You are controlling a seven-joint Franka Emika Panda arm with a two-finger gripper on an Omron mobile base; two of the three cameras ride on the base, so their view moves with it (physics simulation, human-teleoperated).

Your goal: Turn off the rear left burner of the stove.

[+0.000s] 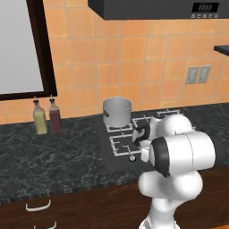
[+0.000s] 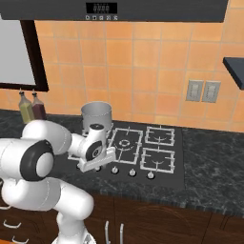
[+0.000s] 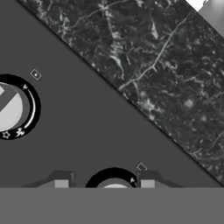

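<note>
The stove [image 1: 105, 150] is a black glass cooktop [image 2: 177, 177] with pale grates. A steel pot [image 1: 117, 111] stands on the rear left burner [image 1: 121, 128], and the same pot [image 2: 96, 115] is seen from the other side. My hand [image 2: 95, 153] reaches down to the cooktop's front left edge. In the hand view my gripper [image 3: 104, 184] is open: its fingertips [image 3: 61, 183] stand either side of a silver knob [image 3: 114, 185], with a gap on each side. A second knob [image 3: 8, 107] lies up and to the left.
Dark speckled counter [image 1: 49, 156] flanks the stove. Two bottles [image 1: 46, 117] stand at the back left by the wall. Three more knobs [image 2: 132, 172] line the cooktop's front edge. Wall outlets [image 2: 202, 90] and a range hood [image 2: 109, 9] lie behind and above.
</note>
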